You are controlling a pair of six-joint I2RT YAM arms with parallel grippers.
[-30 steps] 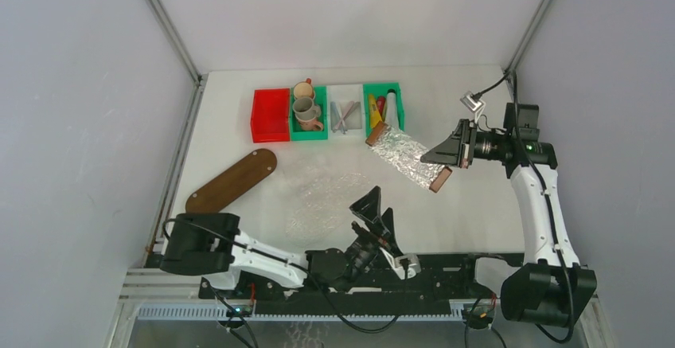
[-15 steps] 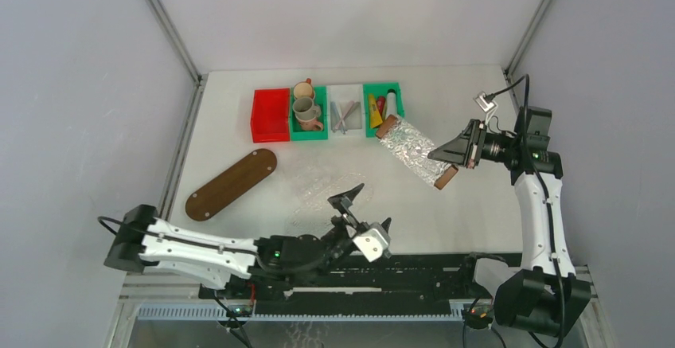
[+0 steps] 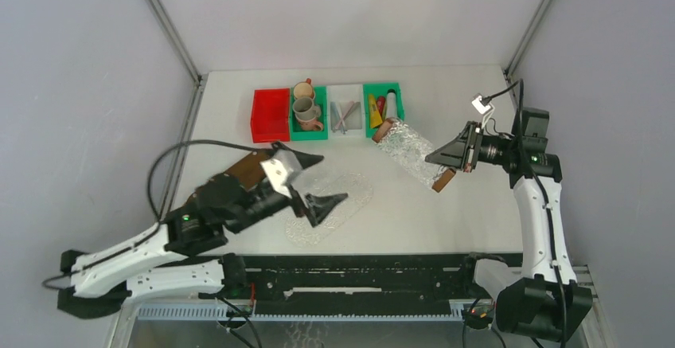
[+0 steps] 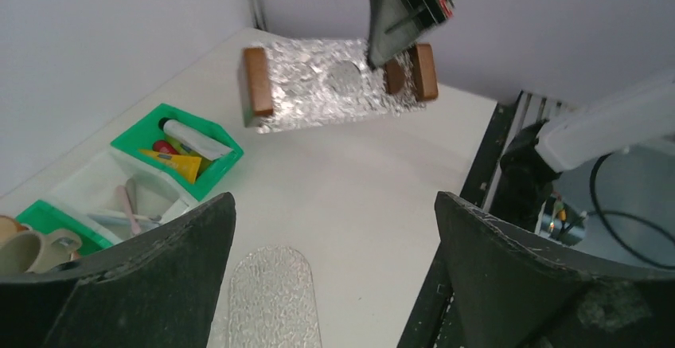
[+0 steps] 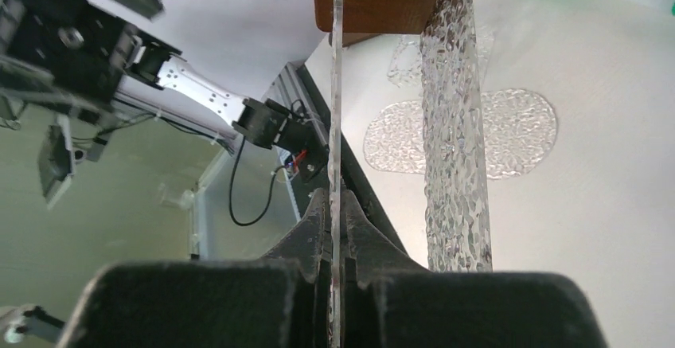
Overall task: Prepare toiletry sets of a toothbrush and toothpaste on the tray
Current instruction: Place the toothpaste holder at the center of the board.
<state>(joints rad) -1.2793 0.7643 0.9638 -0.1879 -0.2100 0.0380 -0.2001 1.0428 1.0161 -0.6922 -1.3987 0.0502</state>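
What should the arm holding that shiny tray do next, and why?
Probably lower the tray flat onto the table. The right gripper is shut on its edge, holding it up at a tilt, and the toothbrushes and tubes lie in their bins; nothing would stay on it as it is.

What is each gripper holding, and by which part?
Right gripper pinches the textured tray by its long rim near a wooden end; left gripper is open, empty.
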